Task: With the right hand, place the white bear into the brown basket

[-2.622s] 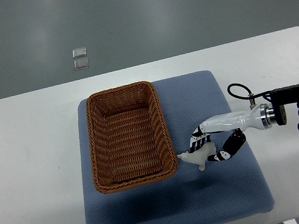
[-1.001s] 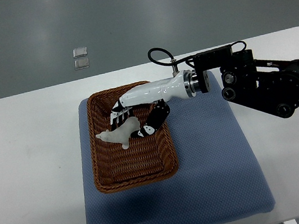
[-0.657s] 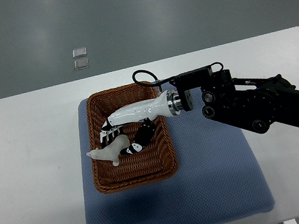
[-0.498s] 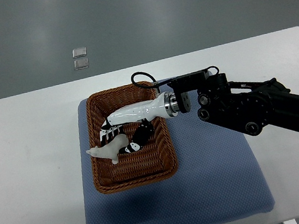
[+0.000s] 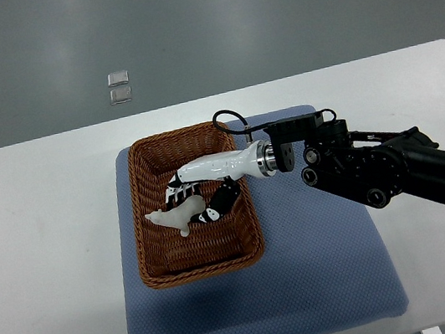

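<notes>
Over brown basket (image 5: 153, 254) — right hand (image 5: 198, 198) shifted right, fingers releasing white bear (image 5: 178, 217).

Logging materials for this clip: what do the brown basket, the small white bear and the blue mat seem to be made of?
Brown basket: woven wicker or rattan, judging by the ribbed weave, matte. White bear, at the right hand: smooth, slightly glossy, probably hard plastic or ceramic, though the look leaves it open. Blue mat: soft fabric or foam with a fine dotted texture.

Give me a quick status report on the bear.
Right hand opening on white bear, inside brown basket. Bear being released. Left hand out of view. Nothing in the way.
</notes>
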`<state>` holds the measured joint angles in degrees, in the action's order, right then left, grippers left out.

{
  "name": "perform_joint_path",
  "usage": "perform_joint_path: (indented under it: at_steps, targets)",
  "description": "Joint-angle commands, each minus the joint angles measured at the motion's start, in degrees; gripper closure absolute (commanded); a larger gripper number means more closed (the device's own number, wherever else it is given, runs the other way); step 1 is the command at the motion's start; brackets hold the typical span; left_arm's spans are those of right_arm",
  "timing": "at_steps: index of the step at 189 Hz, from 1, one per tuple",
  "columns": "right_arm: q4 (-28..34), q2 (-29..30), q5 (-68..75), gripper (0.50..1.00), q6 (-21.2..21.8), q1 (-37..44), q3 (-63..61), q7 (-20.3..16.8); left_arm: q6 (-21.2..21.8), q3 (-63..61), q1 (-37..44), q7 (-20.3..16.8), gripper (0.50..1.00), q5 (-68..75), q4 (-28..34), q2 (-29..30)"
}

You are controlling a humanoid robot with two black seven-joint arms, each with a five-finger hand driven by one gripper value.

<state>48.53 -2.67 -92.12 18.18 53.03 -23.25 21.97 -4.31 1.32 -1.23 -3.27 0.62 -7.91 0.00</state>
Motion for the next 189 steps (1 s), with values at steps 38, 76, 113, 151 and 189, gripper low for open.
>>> perform_joint_path:
  at_steps: [38, 76, 113, 151, 189]
  targets:
    - [-0.2, 0.0, 0.0, 0.846, -0.3, -0.3, -0.2, 0.0, 0.0, 0.0, 0.0, 0.0, 0.500, 0.0, 0.0, 0.0]
    - [-0.2, -0.1, 0.1, 0.781, -0.2, -0.4, -0.2, 0.0, 0.0, 0.0, 0.0, -0.1, 0.500, 0.0, 0.0, 0.0]
    - [-0.2, -0.1, 0.2, 0.758, -0.2, -0.3, -0.3, 0.0, 0.0, 0.0, 0.0, 0.0, 0.500, 0.0, 0.0, 0.0]
    - [0.2, -1.0, 1.7, 0.642, 0.0, 0.4, -1.4, 0.1, 0.0, 0.0, 0.0, 0.0, 0.500, 0.0, 0.0, 0.0]
    - [0.2, -2.3, 9.9, 0.605, 0.4, 1.6, -8.4, 0.2, 0.0, 0.0, 0.0, 0.0, 0.500, 0.0, 0.0, 0.0]
